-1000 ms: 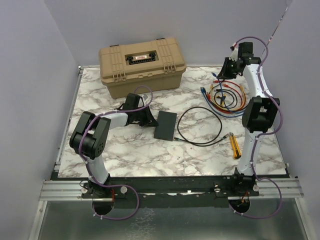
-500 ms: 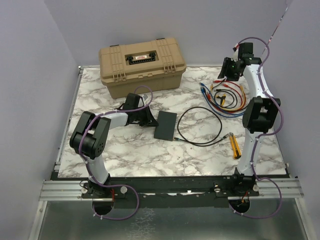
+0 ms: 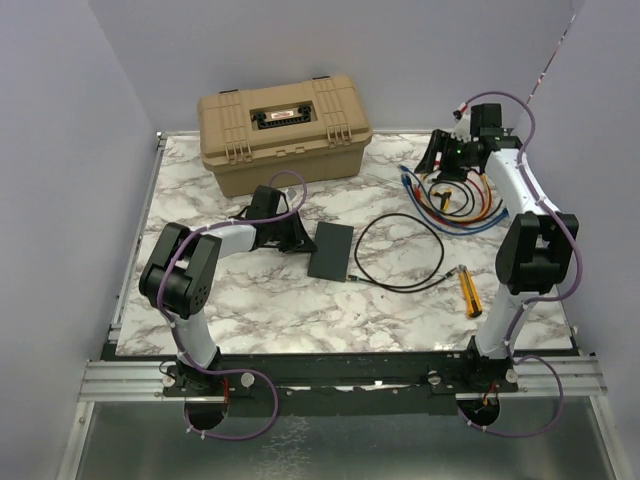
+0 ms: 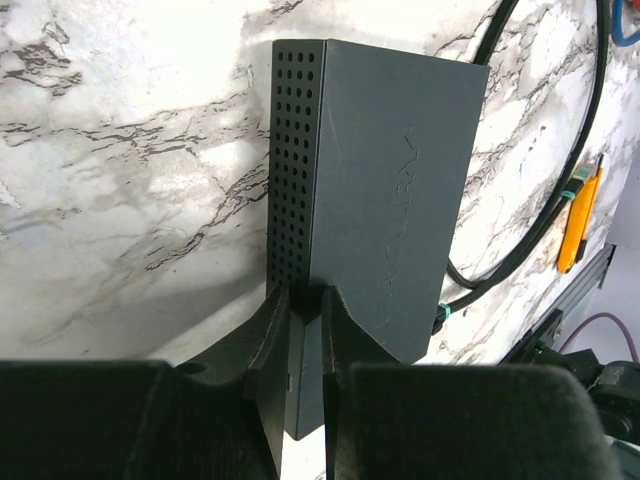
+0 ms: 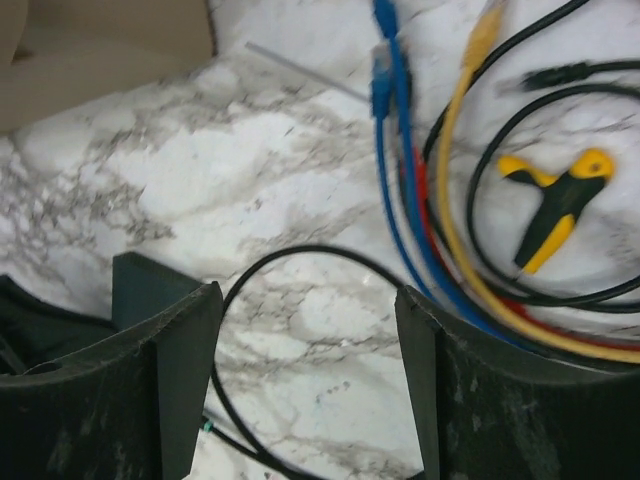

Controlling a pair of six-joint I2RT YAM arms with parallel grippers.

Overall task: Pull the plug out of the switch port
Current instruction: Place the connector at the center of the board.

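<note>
The flat black switch lies mid-table, and in the left wrist view the switch fills the centre. My left gripper is shut on the switch's left edge, with the jaws against its thin side, not gripping it. The plug with a teal tip sits at the switch's near short edge. Its black cable loops off to the right. My right gripper hangs open at the back right with nothing between its jaws. Below it I see the black cable.
A tan toolbox stands at the back. A bundle of blue, red, yellow and black cables lies at the back right, with a yellow-and-black tool inside it. A yellow screwdriver rests near the right arm's base.
My right gripper has opened wide and swung toward the front, over the cable bundle. The left gripper and the switch have not moved.
</note>
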